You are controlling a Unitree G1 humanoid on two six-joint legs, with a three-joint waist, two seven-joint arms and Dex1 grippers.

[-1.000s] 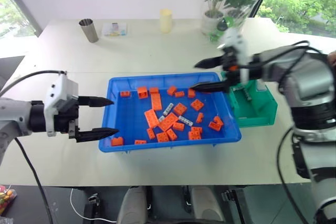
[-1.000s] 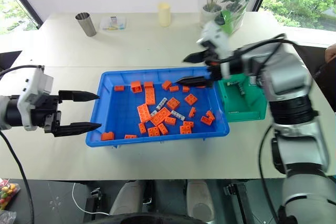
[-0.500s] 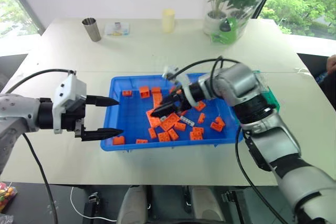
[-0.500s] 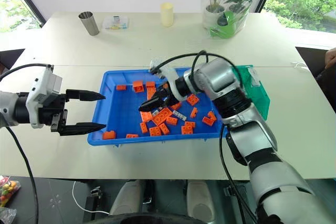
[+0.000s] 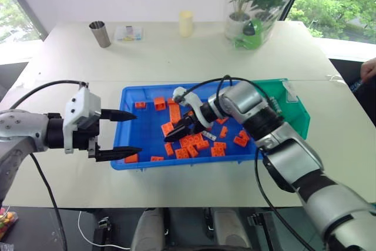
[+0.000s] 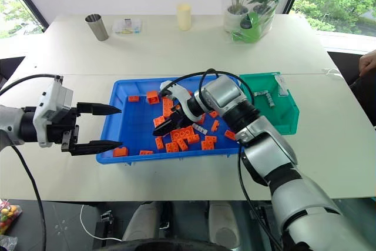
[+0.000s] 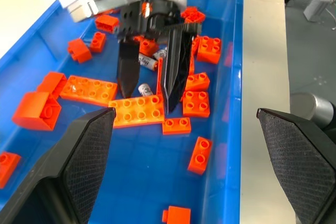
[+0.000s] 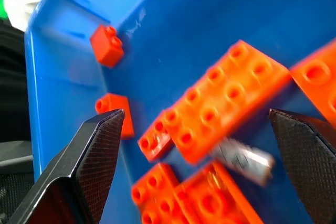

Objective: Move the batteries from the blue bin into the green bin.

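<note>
A battery lies among orange bricks in the middle of the blue bin, a second battery just behind it. The right gripper reaches down into the bin with its fingers spread wide, one tip on each side of the nearer battery, holding nothing; the tips are at the level of the long orange brick. Two more batteries lie in the green bin, which sits against the blue bin's right end on the tabletop. The left gripper hovers at the blue bin's left end, fingers wide apart and empty. Farther back stand a metal cup, a candle and a potted plant.
</note>
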